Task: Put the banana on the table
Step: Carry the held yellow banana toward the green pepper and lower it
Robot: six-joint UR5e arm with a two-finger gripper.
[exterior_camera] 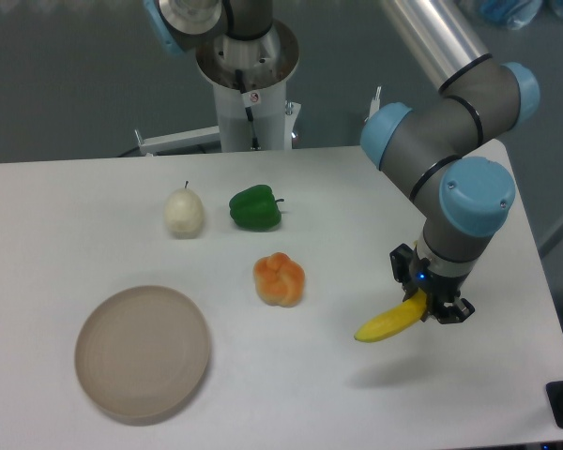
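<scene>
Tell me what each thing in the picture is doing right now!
banana: held at one end by the gripper, tilted, lifted above its shadow
white pear: upright on the table
green pepper: resting on table
orange lumpy fruit: resting on table
plate: empty, flat on table

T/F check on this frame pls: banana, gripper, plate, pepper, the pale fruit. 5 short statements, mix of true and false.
1. The gripper is closed on one end of the banana. True.
2. The banana lies on the plate. False: it is held off to the right of the plate, with its shadow on the table below it.
3. The plate has nothing on it. True.
4. The green pepper sits right of the pale fruit in the image. True.
5. The orange fruit rests on the plate. False: it sits on the table, apart from the plate.
</scene>
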